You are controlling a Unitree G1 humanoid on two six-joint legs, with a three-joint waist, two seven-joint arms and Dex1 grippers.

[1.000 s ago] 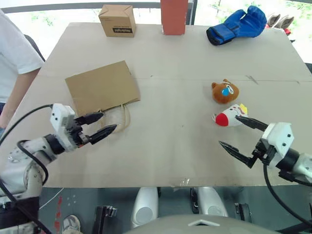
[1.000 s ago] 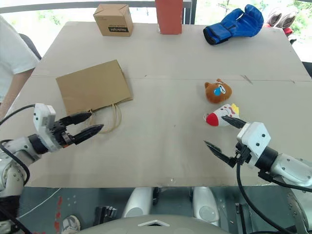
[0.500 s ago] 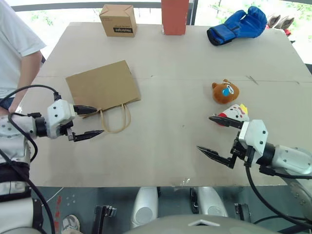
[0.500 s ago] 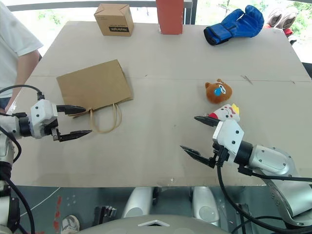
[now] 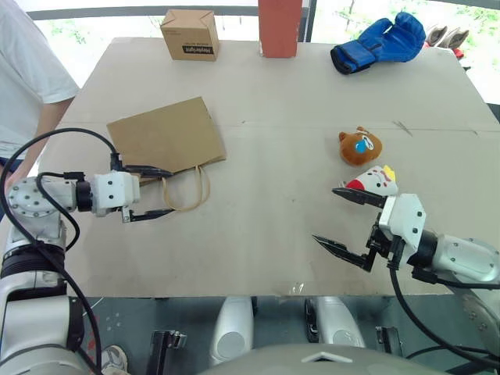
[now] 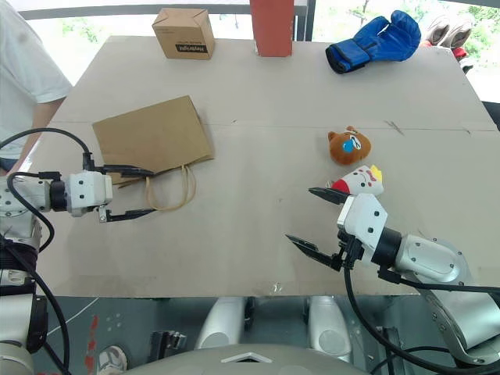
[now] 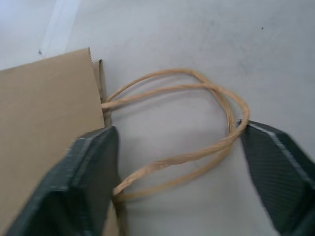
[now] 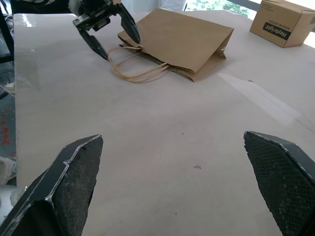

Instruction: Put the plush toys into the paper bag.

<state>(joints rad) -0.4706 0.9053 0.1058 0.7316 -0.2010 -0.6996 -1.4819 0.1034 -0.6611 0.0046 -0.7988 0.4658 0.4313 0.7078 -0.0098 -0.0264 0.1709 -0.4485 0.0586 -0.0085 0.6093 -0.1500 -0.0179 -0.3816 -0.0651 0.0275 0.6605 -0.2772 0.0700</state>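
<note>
The paper bag (image 5: 166, 137) lies flat on the left of the table, its two loop handles (image 5: 191, 195) pointing toward me. My left gripper (image 5: 172, 191) is open at the handles; in the left wrist view the loops (image 7: 197, 123) lie between its fingers (image 7: 93, 182), low over the table. A brown bear plush (image 5: 360, 147) and a white plush with a red nose (image 5: 377, 181) lie at the right. My right gripper (image 5: 324, 214) stands open just in front and left of the white plush, holding nothing.
A small cardboard box (image 5: 189, 33), a tall red-brown box (image 5: 280, 23) and a blue boxing glove (image 5: 380, 43) stand along the far edge. A person in a white shirt (image 5: 23, 86) stands at the table's left side.
My left gripper has rolled, reached in over the bag's handles and narrowed a little. The right gripper shifted left, away from the white plush, then stayed still.
</note>
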